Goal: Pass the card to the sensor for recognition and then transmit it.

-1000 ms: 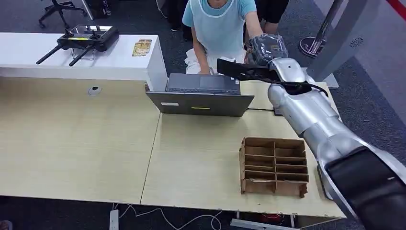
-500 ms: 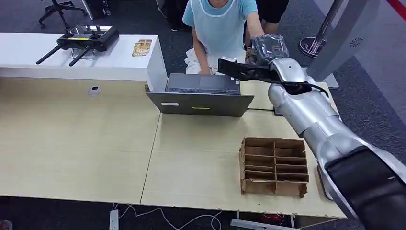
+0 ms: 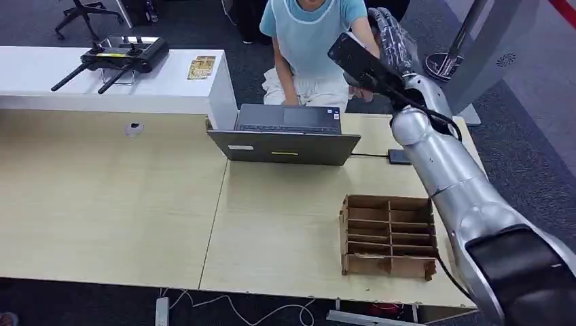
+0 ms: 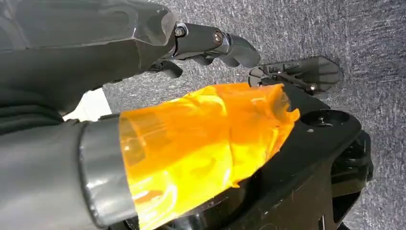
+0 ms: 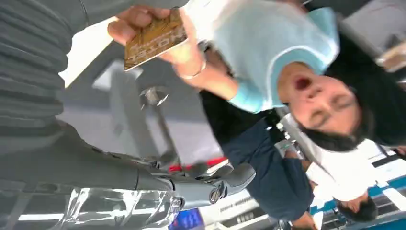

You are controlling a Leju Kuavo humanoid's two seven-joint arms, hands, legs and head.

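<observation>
Raised since a second ago: right hand [image 3: 390,37], lifted from above the table [image 3: 136,197] toward the person [image 3: 309,41]; grip cannot be told; card [image 5: 155,38] pinched in person's fingers [image 5: 136,21]; handover judged underway; left hand [image 4: 143,96] hangs, holding nothing.

There is one laptop [image 3: 285,132] on the table [image 3: 109,204]. There is one brown box [image 3: 388,236] with many little slots. One small black box [image 3: 399,157] lies flat by the laptop, with one cord going to it. One white desk [image 3: 102,85] stands behind the table. On it sit one black controller [image 3: 122,56] and one small stack of gold cards [image 3: 201,66]. One person [image 3: 309,41] in a blue shirt sits across the table. In the right wrist view, the person's hand [image 5: 158,28] holds one gold card [image 5: 154,39]. Two robot hands show: the right hand [image 3: 390,37] and the left hand [image 4: 201,43].
</observation>
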